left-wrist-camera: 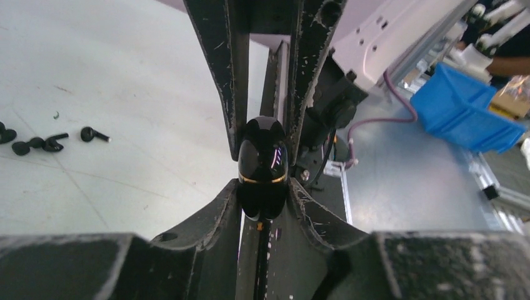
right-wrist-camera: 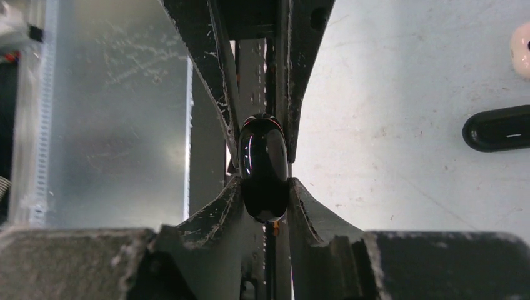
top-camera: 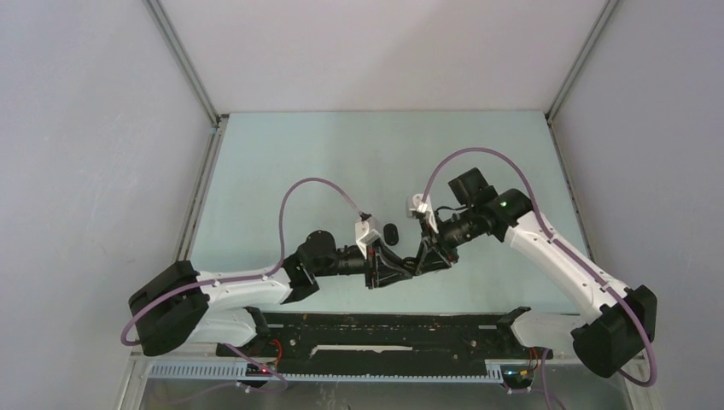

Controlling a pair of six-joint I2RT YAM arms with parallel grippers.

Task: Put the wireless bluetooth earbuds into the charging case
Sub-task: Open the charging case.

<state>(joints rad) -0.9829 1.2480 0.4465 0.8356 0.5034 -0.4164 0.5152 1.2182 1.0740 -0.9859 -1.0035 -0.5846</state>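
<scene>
Left gripper (left-wrist-camera: 264, 187) pinches the black case (left-wrist-camera: 262, 153) from both sides. My right gripper (right-wrist-camera: 264, 184) pinches the same case from the other way. Its fingers (left-wrist-camera: 215, 62) come down from the top of my left wrist view. Both grippers are narrow, with only the case between them.

The case is shiny and round like a pebble, and it has a thin gold line around it. My 2 arms meet over the table (top-camera: 341, 154), near its front edge.

The earbuds (left-wrist-camera: 94, 134) lie loose on the table, well apart from the grippers. They are small and black, and they show at the left side of my left wrist view. 1 lies a bit away from the others, which sit close together.

A 2nd case (right-wrist-camera: 497, 128), also black, lies on the table near the grippers, on the side away from my arm bases. Near it, at the edge of my right wrist view, is a small white thing (right-wrist-camera: 520, 50). I cannot tell what it is. A blue bin (left-wrist-camera: 465, 115) sits off the table.
</scene>
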